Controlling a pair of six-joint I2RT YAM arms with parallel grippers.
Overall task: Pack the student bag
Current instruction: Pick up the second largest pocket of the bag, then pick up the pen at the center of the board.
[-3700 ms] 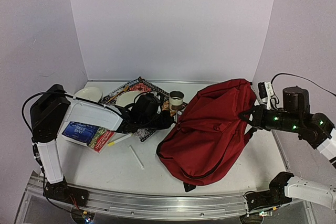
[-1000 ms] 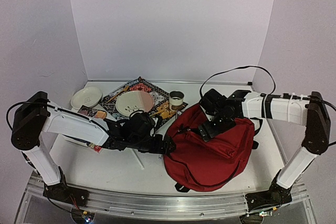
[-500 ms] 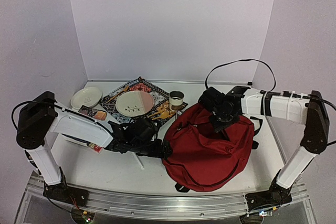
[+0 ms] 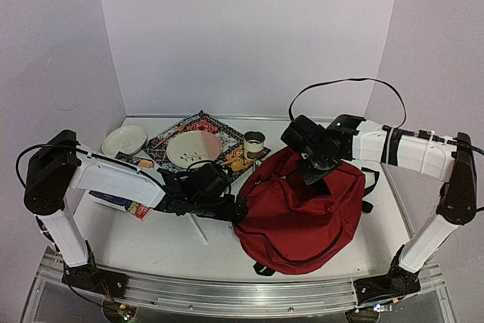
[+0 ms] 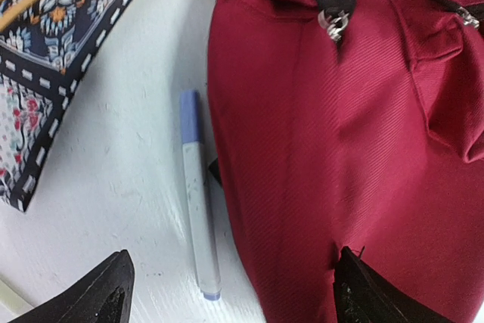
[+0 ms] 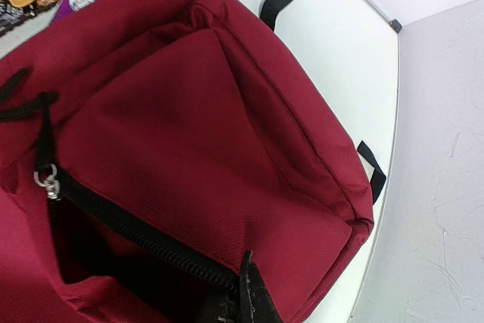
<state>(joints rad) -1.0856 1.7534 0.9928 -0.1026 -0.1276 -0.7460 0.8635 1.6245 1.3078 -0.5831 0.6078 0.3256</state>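
Top external view: the student bag (image 4: 302, 209) lies right on the counter (image 4: 189, 255), mouth at its far end, where the right fingers (image 6: 253, 293) pinch shut on its zipper lip. Wide-open, empty left fingers (image 5: 106, 293) straddle a pen (image 5: 198, 194) just left of it.

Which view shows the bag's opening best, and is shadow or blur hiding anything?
Right wrist view: student bag sharp, weave visible, but inside the zipper opening is deep shadow. Left wrist view: pen crisp, even light. Top view: evenly lit, coarse detail.
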